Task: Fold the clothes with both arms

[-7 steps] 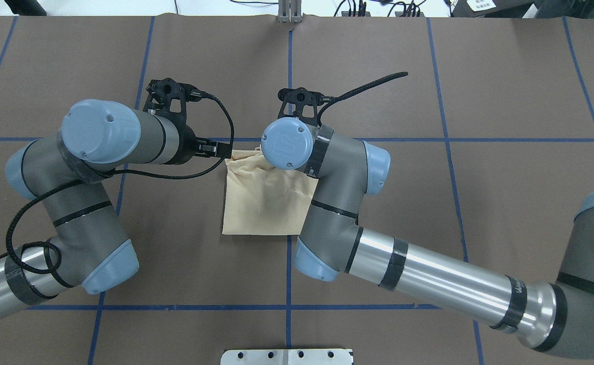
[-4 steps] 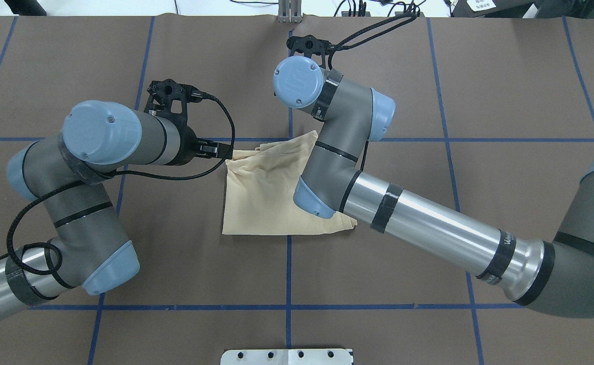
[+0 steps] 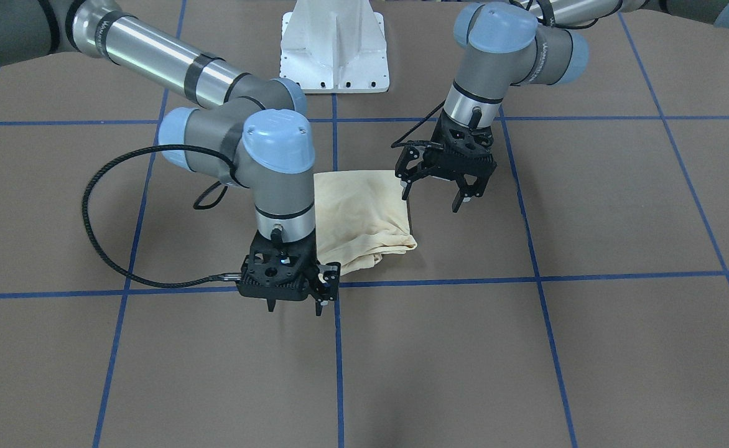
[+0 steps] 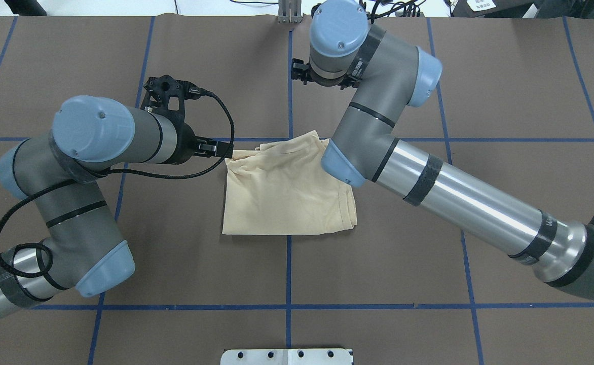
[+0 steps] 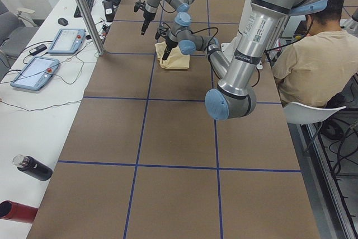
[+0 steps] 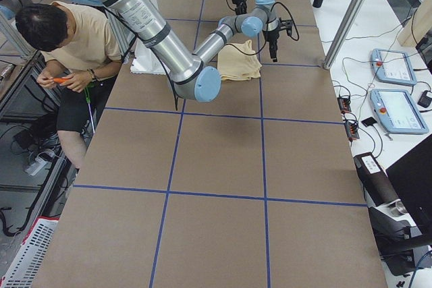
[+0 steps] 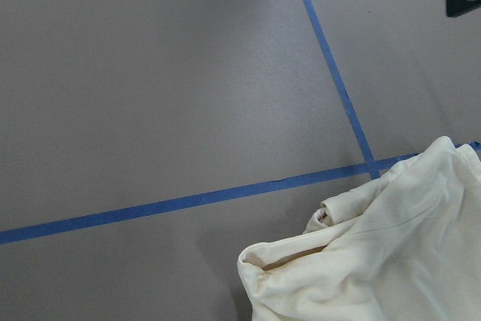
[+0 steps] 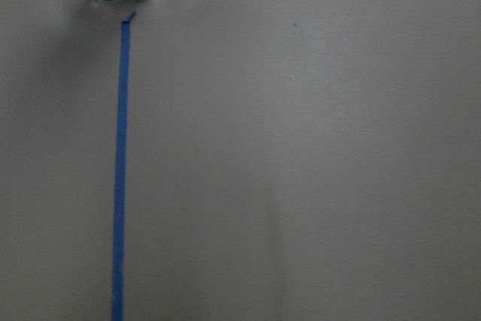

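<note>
left tool wide open, empty | right tool open, empty | shirt ungripped

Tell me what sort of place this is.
Most likely a robotics lab: the left arm and right arm flank a cream shirt on a table marked with a blue tape grid, and teach pendants lie on the side bench.

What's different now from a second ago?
The right arm swung off the shirt toward the table's far edge; its jaws hang open, empty. The left arm stayed beside the shirt's corner, jaws open; the shirt lies folded, unmoved.
</note>
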`<move>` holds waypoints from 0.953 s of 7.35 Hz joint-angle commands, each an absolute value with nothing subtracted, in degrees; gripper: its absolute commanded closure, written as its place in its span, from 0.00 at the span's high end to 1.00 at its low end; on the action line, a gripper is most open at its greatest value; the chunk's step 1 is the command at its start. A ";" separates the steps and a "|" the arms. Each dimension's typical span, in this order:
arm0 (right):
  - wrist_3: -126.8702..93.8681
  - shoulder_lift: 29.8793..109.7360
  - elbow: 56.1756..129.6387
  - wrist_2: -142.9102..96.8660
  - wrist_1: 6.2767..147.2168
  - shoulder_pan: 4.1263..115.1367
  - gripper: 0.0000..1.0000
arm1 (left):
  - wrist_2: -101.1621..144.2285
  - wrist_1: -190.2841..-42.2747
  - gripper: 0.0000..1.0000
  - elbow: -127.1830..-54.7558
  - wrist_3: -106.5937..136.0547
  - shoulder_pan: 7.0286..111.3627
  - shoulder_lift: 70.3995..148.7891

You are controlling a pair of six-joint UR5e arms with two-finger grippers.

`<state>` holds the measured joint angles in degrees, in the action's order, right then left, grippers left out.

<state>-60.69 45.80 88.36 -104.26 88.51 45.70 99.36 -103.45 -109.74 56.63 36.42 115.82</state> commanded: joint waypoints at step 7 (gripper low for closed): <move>10.58 96.45 108.46 -131.65 92.99 86.35 1.00 | 119.70 -95.45 1.00 -116.40 1.98 77.83 89.85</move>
<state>0.81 89.19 108.69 -129.07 93.11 79.62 117.21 -95.31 -119.17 8.54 71.11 93.38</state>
